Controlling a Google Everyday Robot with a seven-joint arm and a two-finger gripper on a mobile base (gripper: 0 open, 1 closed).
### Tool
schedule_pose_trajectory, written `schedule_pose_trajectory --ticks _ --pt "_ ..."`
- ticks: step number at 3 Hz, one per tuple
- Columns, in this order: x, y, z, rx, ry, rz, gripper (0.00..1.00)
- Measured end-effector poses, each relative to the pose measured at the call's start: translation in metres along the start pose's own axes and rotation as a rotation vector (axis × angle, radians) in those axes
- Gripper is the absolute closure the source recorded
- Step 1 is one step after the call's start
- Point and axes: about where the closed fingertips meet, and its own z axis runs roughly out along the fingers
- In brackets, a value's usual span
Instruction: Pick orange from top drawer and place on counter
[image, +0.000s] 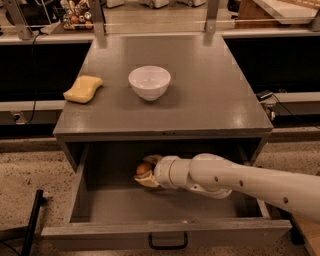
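The top drawer (120, 210) is pulled open under the counter (210, 100), with its black handle at the front. My white arm reaches in from the right. My gripper (144, 173) is inside the drawer near its back, with its yellowish fingers (148, 181) closing around the small orange (143, 169). The orange sits between the fingers on the drawer floor. Part of the orange is hidden by the fingers.
A white bowl (149, 82) stands in the middle of the counter and a yellow sponge (83, 88) lies at its left edge. Two metal posts rise at the counter's back. A black pole (31, 222) leans at the lower left on the speckled floor.
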Motion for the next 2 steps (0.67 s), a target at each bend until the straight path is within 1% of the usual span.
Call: schedule_pose_trajectory --ticks 1,2 --pt "-0.001 -0.001 -0.009 -0.010 -0.045 0.004 0.87" --pt "-0.016 0.004 -0.037 -0.038 -0.121 -0.051 1.00"
